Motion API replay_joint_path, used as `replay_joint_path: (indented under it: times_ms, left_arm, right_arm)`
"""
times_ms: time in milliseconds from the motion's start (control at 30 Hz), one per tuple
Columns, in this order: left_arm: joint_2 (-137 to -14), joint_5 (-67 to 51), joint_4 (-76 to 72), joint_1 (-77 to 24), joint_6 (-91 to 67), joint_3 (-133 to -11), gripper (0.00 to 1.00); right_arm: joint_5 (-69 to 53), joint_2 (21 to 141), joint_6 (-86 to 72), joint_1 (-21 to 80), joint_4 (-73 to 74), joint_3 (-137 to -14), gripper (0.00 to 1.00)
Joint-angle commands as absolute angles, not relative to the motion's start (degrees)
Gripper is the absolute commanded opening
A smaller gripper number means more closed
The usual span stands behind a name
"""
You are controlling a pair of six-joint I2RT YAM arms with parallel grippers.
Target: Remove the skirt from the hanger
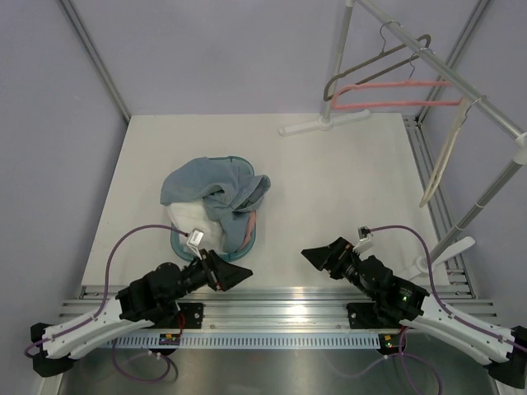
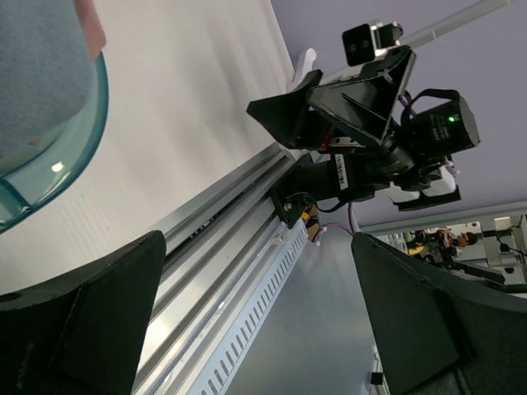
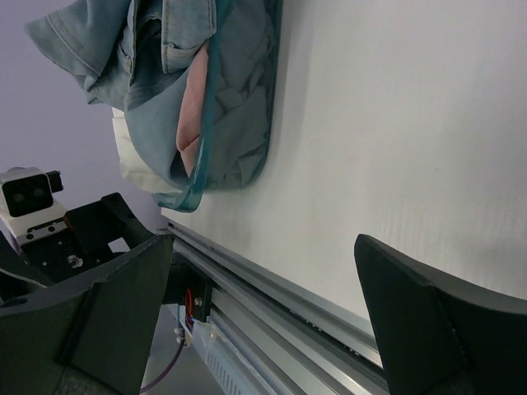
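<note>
Nearest, the left pincer (image 1: 239, 271) and right pincer (image 1: 313, 255) gape empty; heaped clothes (image 1: 216, 191) hide most of the teal basket (image 1: 249, 237).

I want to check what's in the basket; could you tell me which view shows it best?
The top view: the whole basket is in frame, heaped with clothes. The right wrist view shows most of it, cut off at the top; the left wrist view catches only a stretch of rim.

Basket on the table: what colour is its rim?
The basket is translucent teal, clearest in the left wrist view.
</note>
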State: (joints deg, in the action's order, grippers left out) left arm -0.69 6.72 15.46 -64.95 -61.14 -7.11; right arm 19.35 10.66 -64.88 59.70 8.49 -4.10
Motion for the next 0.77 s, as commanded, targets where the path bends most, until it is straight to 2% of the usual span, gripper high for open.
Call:
replay_joint_path:
  times_ms: [0,733]
  left_arm:
    - [9.0,2.5,6.3,-65.0,-61.9,-5.2,0.99]
    - [8.9,-2.5,-7.0,-65.0,-67.1,5.2,0.99]
  right_arm:
    - [18.3,9.1,-66.7,59.9,3.4,-2.3,1.00]
    - [17.1,6.7,-67.3,59.9,5.6,-0.2,1.00]
